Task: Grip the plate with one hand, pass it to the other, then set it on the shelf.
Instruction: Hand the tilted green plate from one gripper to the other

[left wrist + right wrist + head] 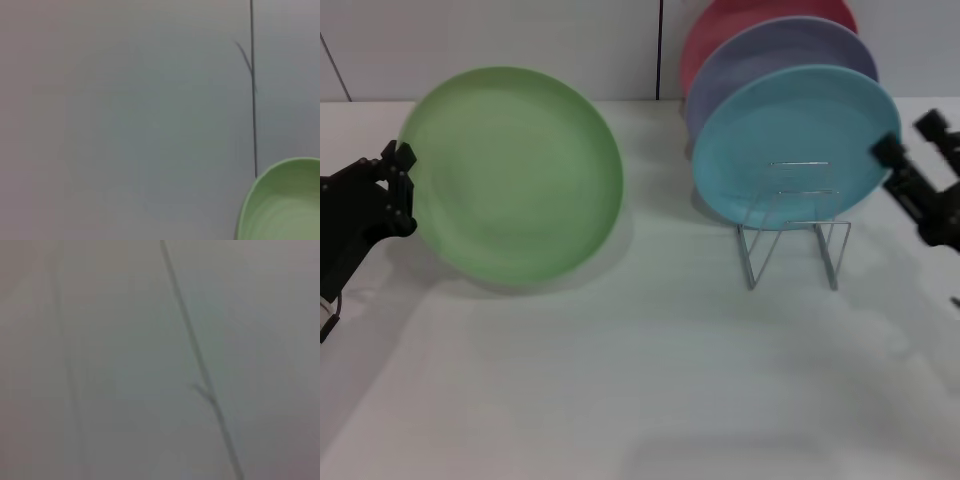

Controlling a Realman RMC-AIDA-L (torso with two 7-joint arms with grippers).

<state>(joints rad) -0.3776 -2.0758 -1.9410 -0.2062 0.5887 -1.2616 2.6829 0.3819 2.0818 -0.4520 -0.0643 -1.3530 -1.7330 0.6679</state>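
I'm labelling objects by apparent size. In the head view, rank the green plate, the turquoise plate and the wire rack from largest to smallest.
1. green plate, held at its edge by the left gripper; it looks largest, though it may simply sit nearer the camera.
2. turquoise plate, only slightly smaller.
3. wire rack, clearly smallest.

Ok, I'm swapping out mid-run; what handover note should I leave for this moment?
Left gripper: shut on the green plate's edge, holding it tilted above the table.
Right gripper: at the right by the rack, holding nothing; finger state unclear.
Rack: blue, lavender and red plates already stand there.
Done: pickup.
Left: the handover, then racking.
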